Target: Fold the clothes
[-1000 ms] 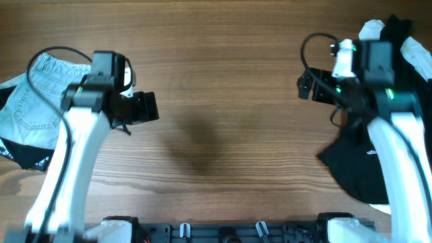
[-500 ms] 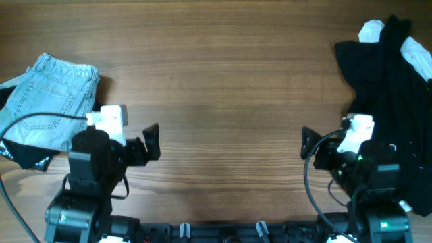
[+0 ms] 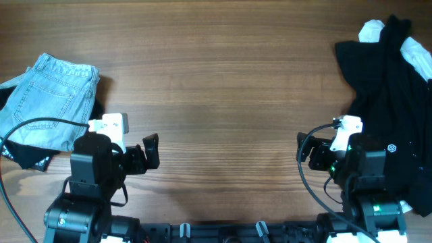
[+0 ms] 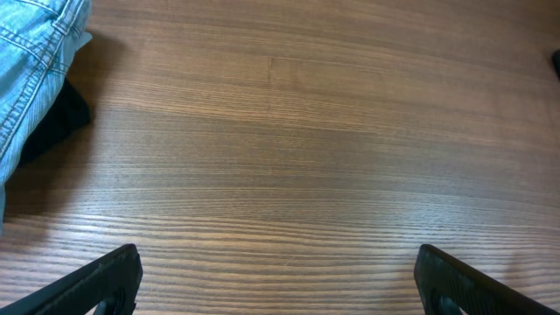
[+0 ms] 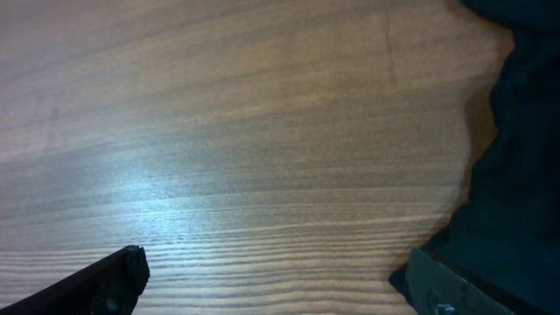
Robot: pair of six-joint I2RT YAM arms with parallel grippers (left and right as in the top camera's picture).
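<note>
The left gripper (image 3: 150, 150) hovers well above the table at about 7 o'clock. In the left wrist view its fingers are spread wide to the two bottom corners, with only bare wood between them, so it is open and holds nothing. From it, toward 10 o'clock, lie the jeans (image 3: 50, 98), which look folded into a compact stack. A dark cloth (image 3: 27, 156) peeks out from under their near edge.

The right gripper (image 3: 307, 148) mirrors the left at about 5 o'clock, its jaws just as far apart and empty. Just beside it, from 3 o'clock up to 1 o'clock, sprawls the black clothes pile (image 3: 391, 108), crumpled and unfolded. Its edge shows at the right of the right wrist view. Something white (image 3: 371, 30) pokes out at the pile's far end.

By the look of it, the task is between garments: one piece is done and set aside on the left, and the middle of the table is free for the next. The next move probably falls to the right arm. It would reach toward 2 o'clock, pinch one edge or corner of a single black piece rather than a bunch, and draw it to the centre, where both arms can spread it flat. Separating one layer from the heap is likely the tricky part.
</note>
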